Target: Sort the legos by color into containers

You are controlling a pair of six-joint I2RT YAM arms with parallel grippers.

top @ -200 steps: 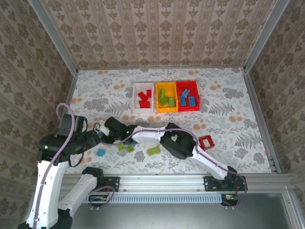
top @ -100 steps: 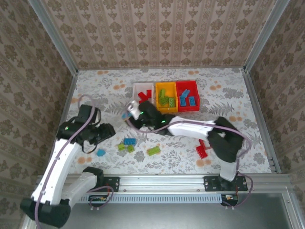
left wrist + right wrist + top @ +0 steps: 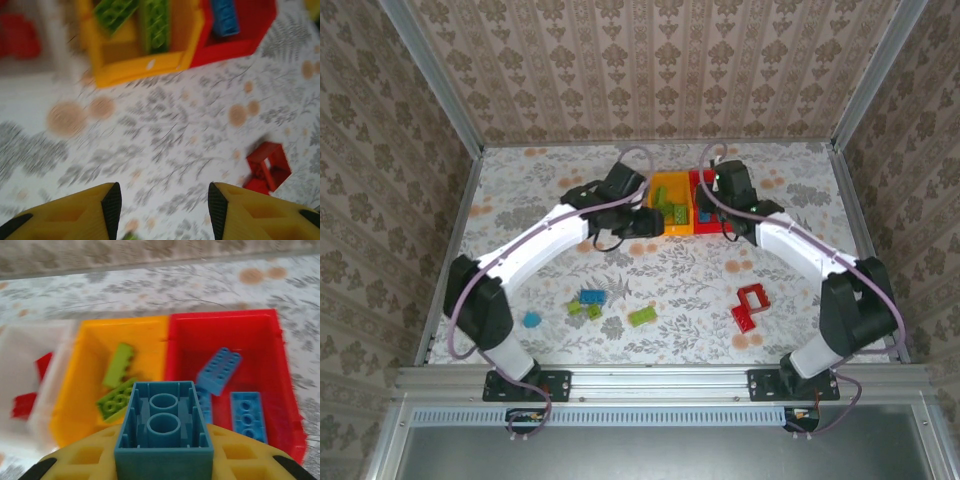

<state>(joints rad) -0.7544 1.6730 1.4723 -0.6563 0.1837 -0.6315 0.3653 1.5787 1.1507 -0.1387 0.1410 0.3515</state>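
Brick (image 3: 162,421) in right hand (image 3: 165,462)

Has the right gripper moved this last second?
Yes. The right gripper, holding a blue studded plastic brick, went away and rightward to the red rectangular plastic bin.

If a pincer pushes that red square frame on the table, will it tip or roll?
Probably neither: the red frame lies flat and low, so it should slide. It looks rigid and likely light; the open middle could snag whatever pushes.

Floral table (image 3: 670,270), three containers (image 3: 670,233) at back, loose legos (image 3: 642,316) nearer
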